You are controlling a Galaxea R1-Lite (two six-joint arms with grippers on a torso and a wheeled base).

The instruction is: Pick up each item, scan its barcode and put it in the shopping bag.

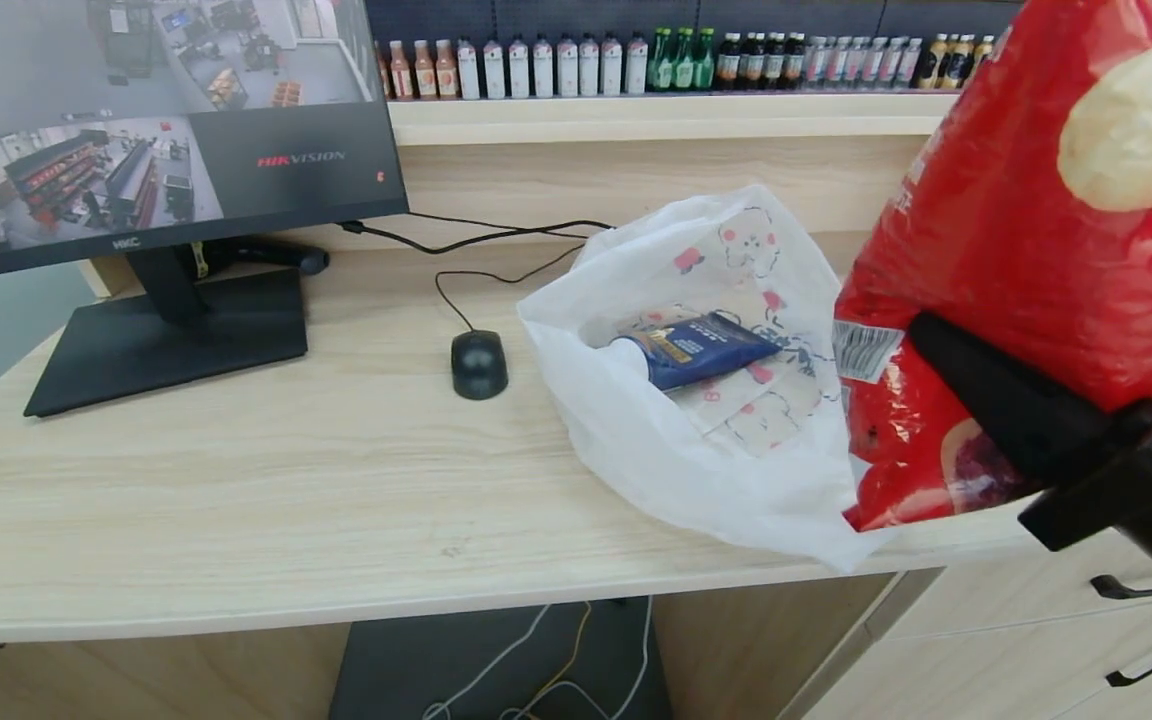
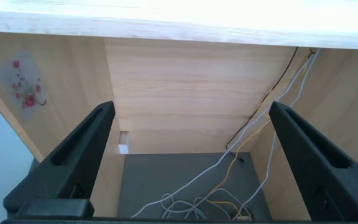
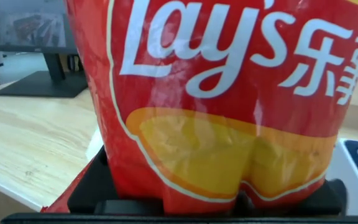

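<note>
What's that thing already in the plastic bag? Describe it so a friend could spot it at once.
Start at the pale wooden counter, then find the crumpled white plastic shopping bag lying open toward its right end. Inside lies a dark blue packet with a gold patch: the only blue thing there, unlike the big red crisp bag beside it.

Right hand (image 1: 946, 350) raised, gripping chip bag (image 1: 1036, 200), left hand (image 2: 191, 109) low, fingers (image 2: 82, 152) apart
</note>
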